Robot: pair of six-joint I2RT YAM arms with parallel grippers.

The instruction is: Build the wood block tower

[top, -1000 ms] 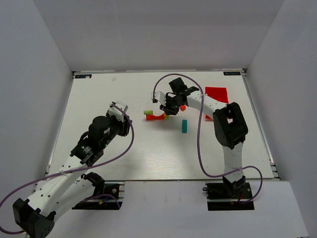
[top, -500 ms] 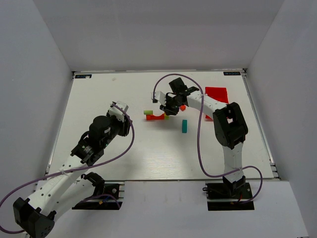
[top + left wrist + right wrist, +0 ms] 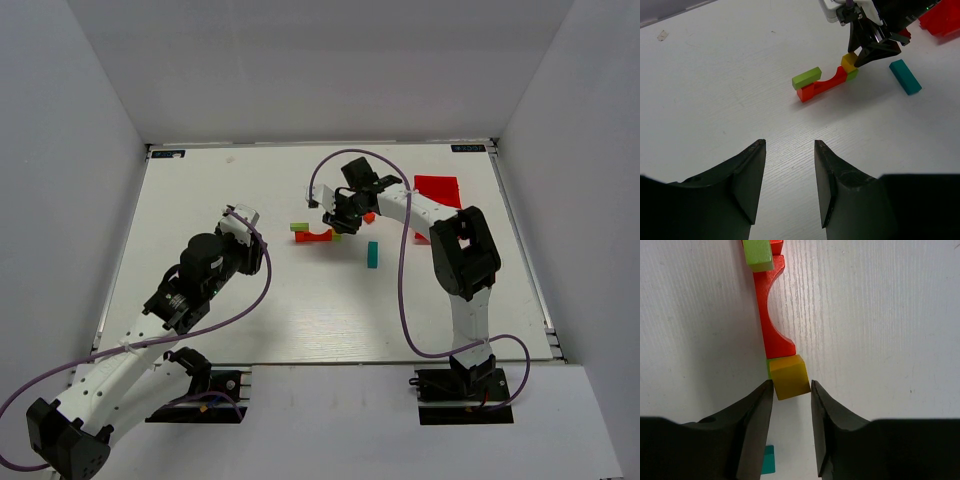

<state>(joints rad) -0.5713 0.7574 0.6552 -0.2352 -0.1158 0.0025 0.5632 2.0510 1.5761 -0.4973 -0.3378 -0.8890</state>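
Observation:
A red arch (image 3: 318,236) lies flat on the table with a lime-green block (image 3: 299,227) on its left end. At its right end a yellow cube (image 3: 788,376) sits on a lime-green cube (image 3: 853,75). My right gripper (image 3: 791,385) is over that end, its fingertips part open around the yellow cube's near part. A teal bar (image 3: 372,254) lies to the right, and an orange piece (image 3: 369,216) lies behind my right gripper. My left gripper (image 3: 789,145) is open and empty, well short of the blocks. The arch (image 3: 825,86) and yellow cube (image 3: 849,62) also show in the left wrist view.
A red plastic bin (image 3: 438,190) stands at the back right, behind the right arm. The table's raised rim (image 3: 320,146) runs along the far edge, with grey walls on three sides. A purple cable loops over each arm.

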